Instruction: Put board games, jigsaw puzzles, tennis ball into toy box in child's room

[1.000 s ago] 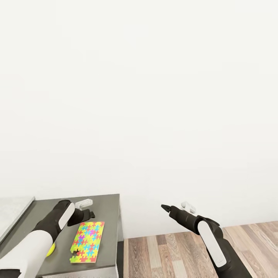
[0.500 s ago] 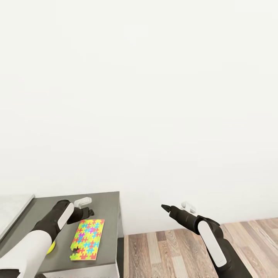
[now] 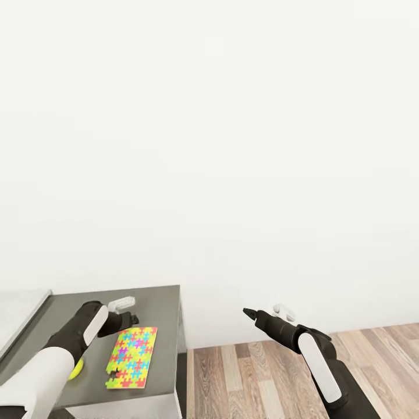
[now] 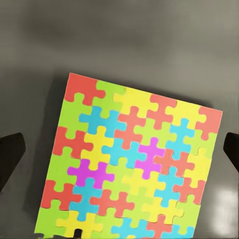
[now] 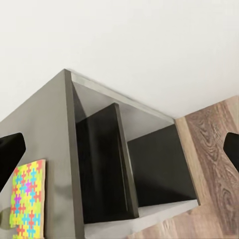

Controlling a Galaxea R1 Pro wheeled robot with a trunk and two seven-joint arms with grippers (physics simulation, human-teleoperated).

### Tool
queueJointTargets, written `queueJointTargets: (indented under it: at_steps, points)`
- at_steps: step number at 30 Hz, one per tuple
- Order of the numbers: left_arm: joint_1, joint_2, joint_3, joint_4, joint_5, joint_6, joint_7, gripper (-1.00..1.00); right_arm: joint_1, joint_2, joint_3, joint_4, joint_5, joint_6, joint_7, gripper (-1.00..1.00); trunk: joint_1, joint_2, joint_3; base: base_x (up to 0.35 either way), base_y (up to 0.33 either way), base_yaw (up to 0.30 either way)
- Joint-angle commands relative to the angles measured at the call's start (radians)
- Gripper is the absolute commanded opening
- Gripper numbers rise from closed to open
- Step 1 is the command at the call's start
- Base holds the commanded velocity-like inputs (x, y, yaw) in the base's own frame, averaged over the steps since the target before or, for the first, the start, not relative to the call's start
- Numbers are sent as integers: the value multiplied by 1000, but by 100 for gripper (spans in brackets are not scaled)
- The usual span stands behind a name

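- Head view: compared with a second earlier, the counter [image 3: 157,297] and jigsaw puzzle [image 3: 132,357] are seen shifted slightly up-frame; camera motion is judged.
- Left tool [image 4: 119,149] is spread, released, above the puzzle, lower left.
- Right tool [image 5: 119,149] is held released, empty.
- Tennis ball [image 3: 76,369] is glimpsed beside the left arm.

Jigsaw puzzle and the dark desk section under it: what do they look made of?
Jigsaw puzzle: thin flat board, probably card, matte; bright interlocking pieces, no glare. Dark desk section: smooth grey panel, laminate or painted wood by its look; a soft sheen and blurred reflections in the left wrist view suggest a satin finish.
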Motion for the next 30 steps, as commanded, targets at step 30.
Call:
queueJointTargets:
  at_steps: [30]
  points:
    - [-2, 45, -12, -13, 10, 53, 1, 100, -1, -8, -7, -5, -5, 4, 0, 100, 1, -2, -50, 0, 0, 0]
